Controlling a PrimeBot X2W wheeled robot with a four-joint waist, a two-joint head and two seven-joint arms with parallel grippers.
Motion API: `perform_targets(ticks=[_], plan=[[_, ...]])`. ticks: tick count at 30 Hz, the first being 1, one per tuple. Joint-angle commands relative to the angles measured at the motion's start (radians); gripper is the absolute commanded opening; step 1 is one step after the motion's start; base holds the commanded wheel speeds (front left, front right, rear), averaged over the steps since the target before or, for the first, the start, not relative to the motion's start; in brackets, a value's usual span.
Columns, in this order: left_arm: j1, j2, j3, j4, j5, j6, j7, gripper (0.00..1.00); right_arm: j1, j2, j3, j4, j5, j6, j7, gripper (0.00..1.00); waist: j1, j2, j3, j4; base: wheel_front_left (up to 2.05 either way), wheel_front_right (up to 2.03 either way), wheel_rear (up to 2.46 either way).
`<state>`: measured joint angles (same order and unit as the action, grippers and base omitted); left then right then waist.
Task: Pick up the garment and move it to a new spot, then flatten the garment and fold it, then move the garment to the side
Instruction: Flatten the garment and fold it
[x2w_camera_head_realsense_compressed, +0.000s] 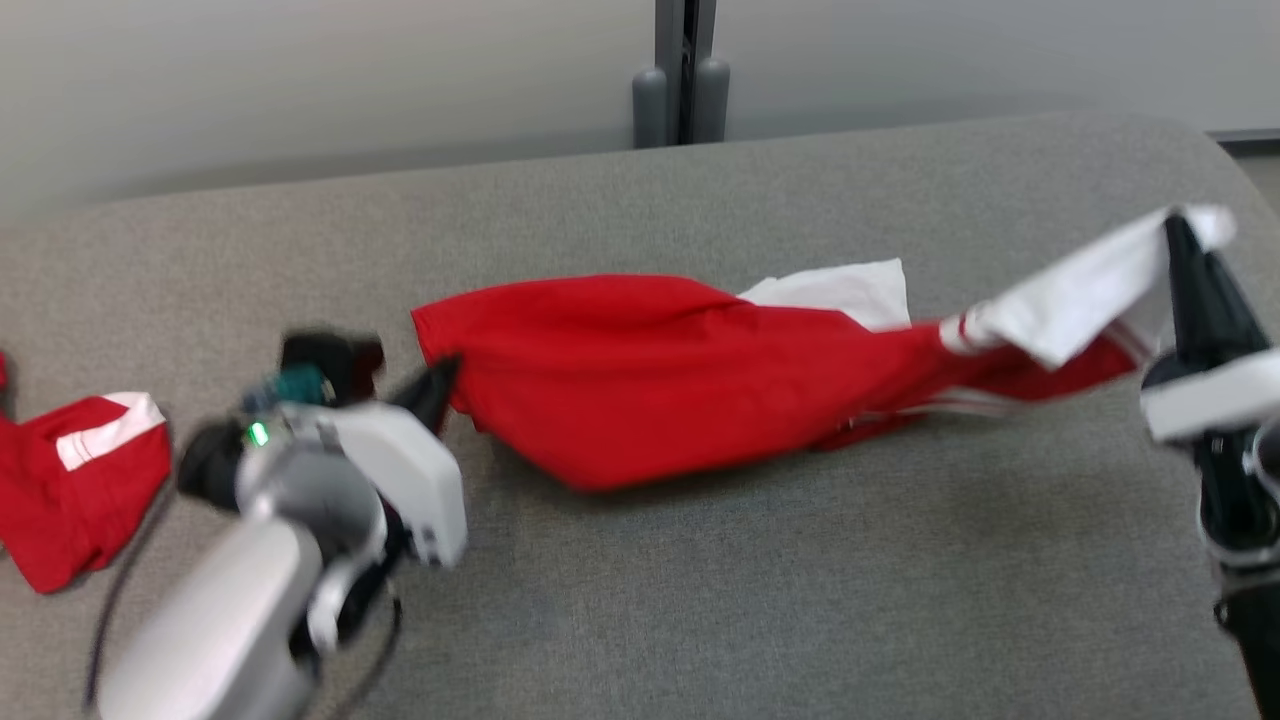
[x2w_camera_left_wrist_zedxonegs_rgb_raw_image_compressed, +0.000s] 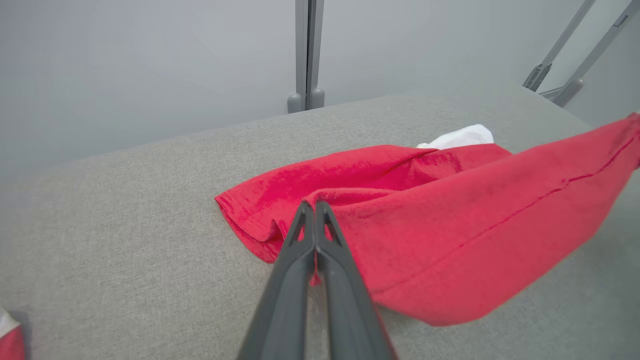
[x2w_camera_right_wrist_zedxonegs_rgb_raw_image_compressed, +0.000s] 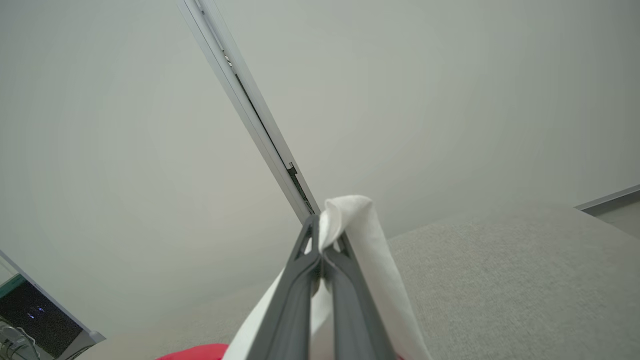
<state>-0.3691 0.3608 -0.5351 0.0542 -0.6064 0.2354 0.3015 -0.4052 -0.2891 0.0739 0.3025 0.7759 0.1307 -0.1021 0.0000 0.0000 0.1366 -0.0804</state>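
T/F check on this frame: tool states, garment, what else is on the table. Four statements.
1. The right tool is shut on the white sleeve. True.
2. The left tool is open above the garment. False: it is shut on the garment's red edge.
3. The garment lies flat and spread out. False: it is bunched, with the sleeve end lifted off the table.
4. A second red piece lies at the table's left. True.
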Motion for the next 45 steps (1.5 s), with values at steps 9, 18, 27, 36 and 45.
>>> perform_targets(ticks=[9, 18, 27, 36, 45], plan=[[-0.581, 0.000, 0.034, 0.308, 0.015, -0.200, 0.061, 0.00, -0.495, -0.021, 0.063, 0.098, 0.035, 0.000, 0.001, 0.00, 0.0000, 0.0000, 0.213, 0.005, 0.00, 0.00, 0.00], [-1.076, -0.082, 0.067, 0.627, 0.047, -0.281, -0.035, 0.00, -0.948, -0.086, 0.106, 0.248, 0.092, 0.000, -0.056, 0.00, 0.0000, 0.0000, 0.341, 0.029, 0.00, 0.00, 0.00], [-1.332, -0.151, 0.102, 0.899, 0.024, -0.318, -0.164, 0.00, -1.204, -0.144, 0.226, 0.316, 0.128, 0.000, -0.117, 0.00, 0.0000, 0.0000, 0.370, 0.034, 0.00, 0.00, 0.00], [-1.246, -0.179, 0.049, 0.997, -0.037, -0.365, -0.194, 0.00, -1.065, -0.180, 0.399, 0.247, 0.235, 0.000, -0.111, 0.00, 0.0000, 0.0000, 0.319, 0.022, 0.00, 0.00, 0.00], [-0.826, -0.080, -0.181, 0.689, -0.287, -0.365, -0.073, 0.00, -0.615, -0.276, 0.549, 0.090, 0.351, 0.000, -0.074, 0.00, 0.0000, 0.0000, 0.144, -0.005, 0.00, 0.00, 0.00]])
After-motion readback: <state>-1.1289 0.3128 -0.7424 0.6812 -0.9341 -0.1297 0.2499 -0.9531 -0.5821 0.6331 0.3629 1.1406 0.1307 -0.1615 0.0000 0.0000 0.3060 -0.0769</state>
